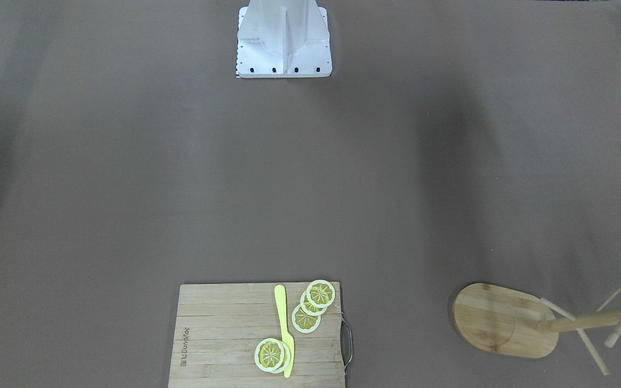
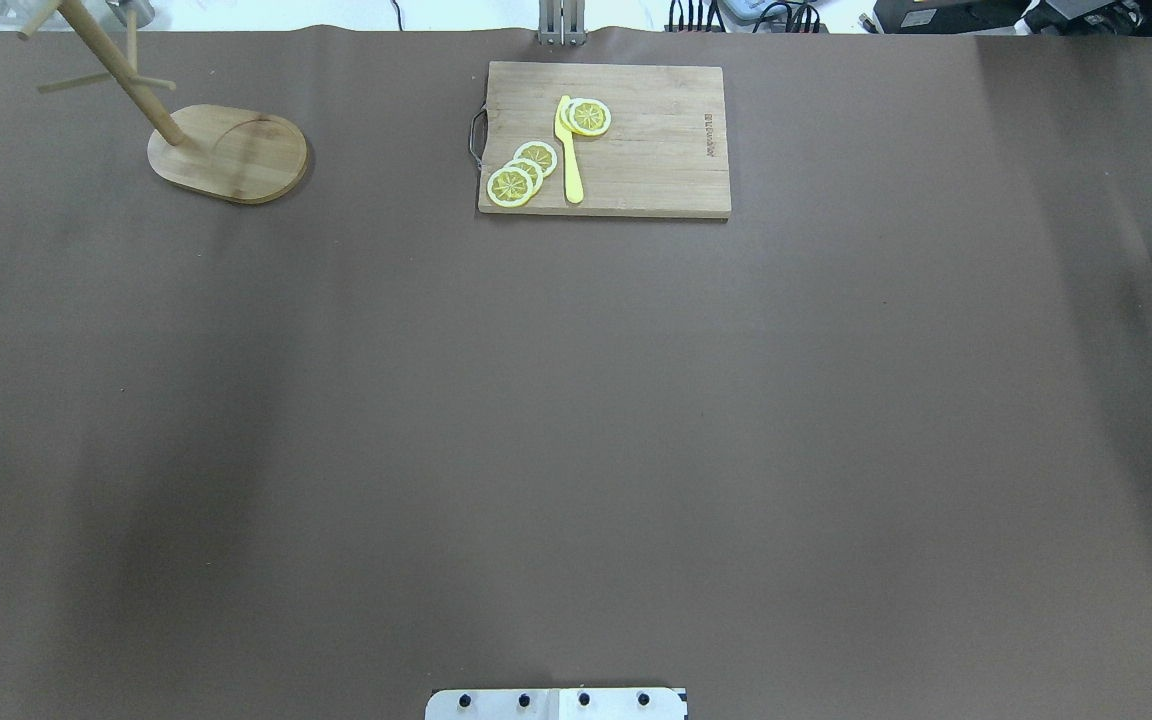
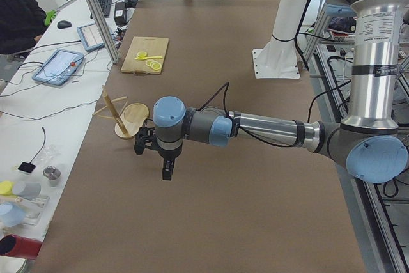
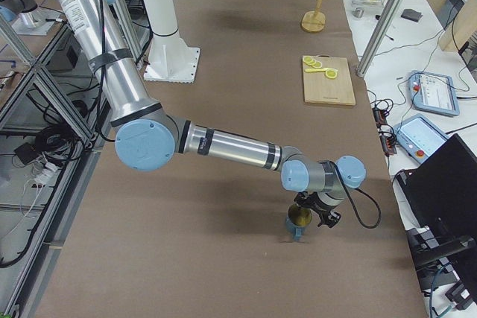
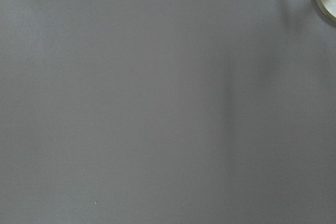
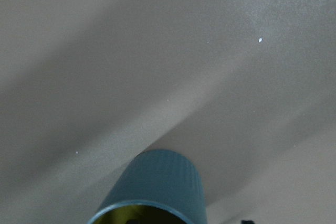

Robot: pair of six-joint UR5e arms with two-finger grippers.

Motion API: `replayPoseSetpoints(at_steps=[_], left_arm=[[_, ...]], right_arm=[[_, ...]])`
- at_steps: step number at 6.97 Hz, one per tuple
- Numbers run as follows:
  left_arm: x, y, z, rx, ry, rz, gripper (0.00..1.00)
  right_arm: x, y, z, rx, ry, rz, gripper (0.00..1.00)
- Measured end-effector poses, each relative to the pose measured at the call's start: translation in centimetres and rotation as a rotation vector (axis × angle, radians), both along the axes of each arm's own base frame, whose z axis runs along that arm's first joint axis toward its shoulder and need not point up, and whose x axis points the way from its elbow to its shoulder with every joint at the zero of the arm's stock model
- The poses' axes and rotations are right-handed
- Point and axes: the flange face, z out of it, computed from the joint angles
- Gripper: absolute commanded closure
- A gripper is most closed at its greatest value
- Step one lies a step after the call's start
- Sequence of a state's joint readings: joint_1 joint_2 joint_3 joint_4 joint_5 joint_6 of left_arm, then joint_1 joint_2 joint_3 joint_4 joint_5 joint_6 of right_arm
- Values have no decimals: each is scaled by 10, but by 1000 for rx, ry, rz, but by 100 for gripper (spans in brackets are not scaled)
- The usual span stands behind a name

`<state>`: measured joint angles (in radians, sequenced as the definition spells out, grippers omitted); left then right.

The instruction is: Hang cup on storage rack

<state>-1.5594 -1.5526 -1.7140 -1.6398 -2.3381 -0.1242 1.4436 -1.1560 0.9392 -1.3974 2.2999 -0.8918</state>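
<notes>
Though right tool (image 4: 305,215) overhangs cup (image 6: 152,187) — opening unclear

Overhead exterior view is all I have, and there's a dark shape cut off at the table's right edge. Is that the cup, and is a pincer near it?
Observer: Yes, that is the cup; the right wrist view shows its teal ribbed wall and yellow inside.
Operator: Anything at it?
Observer: In the exterior right view the right pincer is at the cup's rim; open or shut, I cannot tell.
Operator: And the robot's left side?
Observer: The exterior left view shows the left pincer pointing down above bare table beside the storage rack, not touching it.
</notes>
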Motion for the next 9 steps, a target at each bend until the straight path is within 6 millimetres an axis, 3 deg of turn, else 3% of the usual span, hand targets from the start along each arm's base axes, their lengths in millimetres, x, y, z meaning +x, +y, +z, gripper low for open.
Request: replayPoseSetpoints(at_steps=[3,5,7,9], left_arm=[[0,-5,-1,0,1,-2,2],[0,-7,-6,-5,6,-21,2],[0,-8,-8,-5,7,-28,2],[1,-9,-10,-3,7,-28,2]], right_arm=[[0,4,4,-7,1,4,100],[4,0,-6,-28,-16,51,100],[15,-6,-35,-85,-93,155,100],[18,-15,-82,-154,-149,288,100]])
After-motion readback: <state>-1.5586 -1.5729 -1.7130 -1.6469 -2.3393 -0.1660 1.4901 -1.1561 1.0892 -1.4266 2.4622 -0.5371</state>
